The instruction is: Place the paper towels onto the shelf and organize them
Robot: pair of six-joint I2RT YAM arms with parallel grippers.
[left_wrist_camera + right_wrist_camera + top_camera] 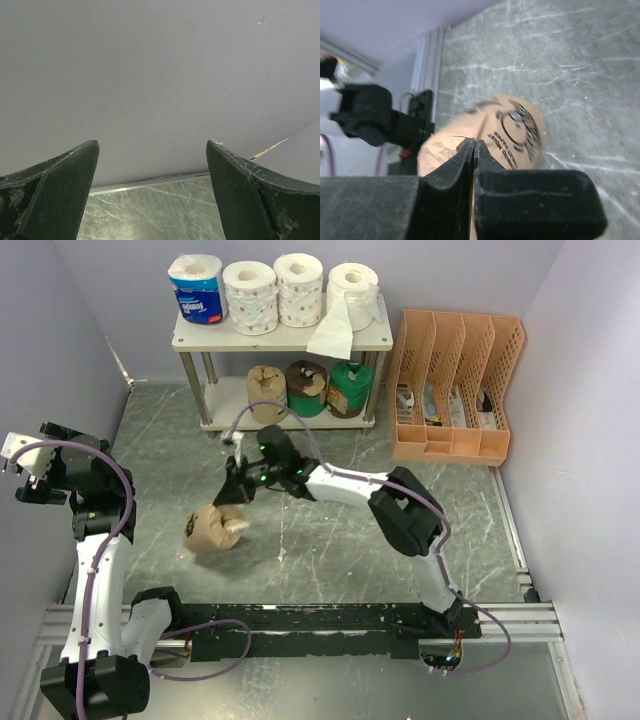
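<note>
Well apart: kraft roll (210,529); shelf (270,340)

Looks like a robotics lab test cell: left arm (98,560) and right arm (405,515) bolted to an aluminium rail (520,616), plain lilac panels (120,300) boxing in a marbled tabletop (330,570), with a small shelf (190,337) and orange organizer (455,445).
</note>
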